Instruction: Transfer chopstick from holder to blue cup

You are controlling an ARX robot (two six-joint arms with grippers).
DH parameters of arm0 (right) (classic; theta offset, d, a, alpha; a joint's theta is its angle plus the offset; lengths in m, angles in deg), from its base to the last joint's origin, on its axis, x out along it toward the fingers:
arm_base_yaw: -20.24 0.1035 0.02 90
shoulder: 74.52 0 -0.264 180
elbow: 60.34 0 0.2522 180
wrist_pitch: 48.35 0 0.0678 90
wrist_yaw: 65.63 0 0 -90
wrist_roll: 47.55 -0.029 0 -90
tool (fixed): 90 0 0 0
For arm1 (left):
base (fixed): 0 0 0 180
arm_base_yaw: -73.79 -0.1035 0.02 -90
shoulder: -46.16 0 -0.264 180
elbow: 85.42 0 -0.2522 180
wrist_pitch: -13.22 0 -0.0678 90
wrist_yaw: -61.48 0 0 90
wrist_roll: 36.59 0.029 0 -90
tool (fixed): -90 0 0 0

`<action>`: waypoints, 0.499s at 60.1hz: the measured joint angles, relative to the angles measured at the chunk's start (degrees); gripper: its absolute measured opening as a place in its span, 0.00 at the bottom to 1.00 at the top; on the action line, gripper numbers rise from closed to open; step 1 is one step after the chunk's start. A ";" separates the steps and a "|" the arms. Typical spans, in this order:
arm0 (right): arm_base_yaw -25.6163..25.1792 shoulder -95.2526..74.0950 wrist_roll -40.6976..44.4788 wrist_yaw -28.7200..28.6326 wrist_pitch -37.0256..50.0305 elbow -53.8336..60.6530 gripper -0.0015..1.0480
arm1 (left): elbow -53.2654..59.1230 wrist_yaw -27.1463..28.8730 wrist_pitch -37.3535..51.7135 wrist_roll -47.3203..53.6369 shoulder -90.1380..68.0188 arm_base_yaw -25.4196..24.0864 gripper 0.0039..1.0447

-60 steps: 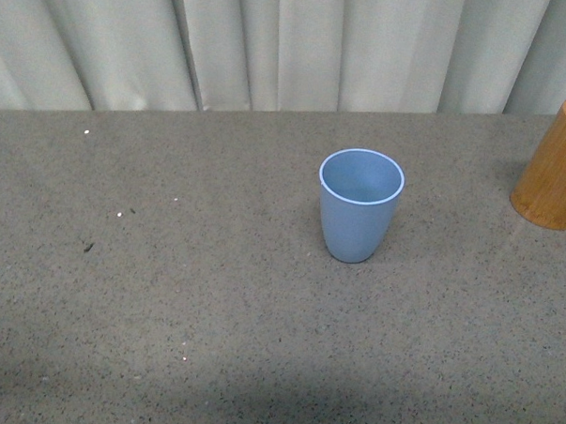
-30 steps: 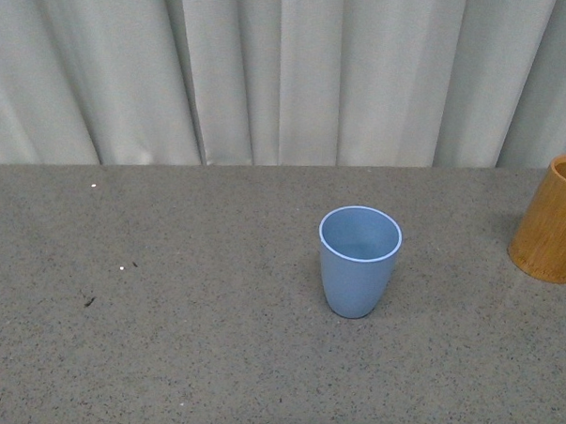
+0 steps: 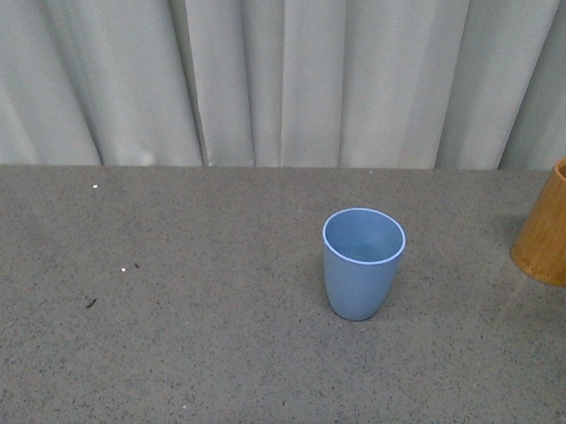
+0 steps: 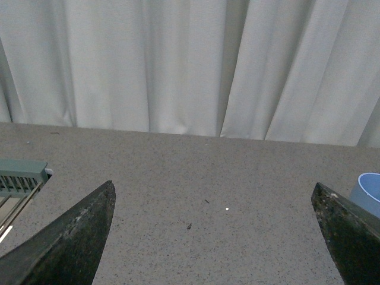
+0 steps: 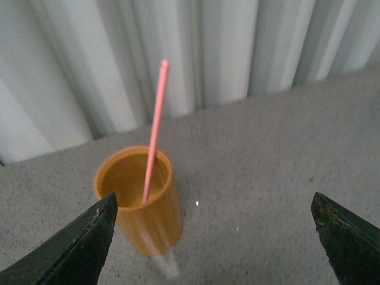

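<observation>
Right wrist view alone shows chopstick [image 5: 156,119] inside holder [image 5: 148,224].

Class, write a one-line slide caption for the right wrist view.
Pink chopstick stands in the orange holder, ahead of the open right gripper.

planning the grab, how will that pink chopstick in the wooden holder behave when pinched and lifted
The chopstick looks thin and straight, so probably stiff and very light. Its narrow shaft may pivot or slip in a pinch. It leans loose in the wide holder, so it should lift out freely.
</observation>
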 joint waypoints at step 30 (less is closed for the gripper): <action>-6.47 -13.46 -10.45 -6.32 -16.57 -20.22 0.91 | 0.00 0.02 0.00 0.09 0.00 0.00 0.20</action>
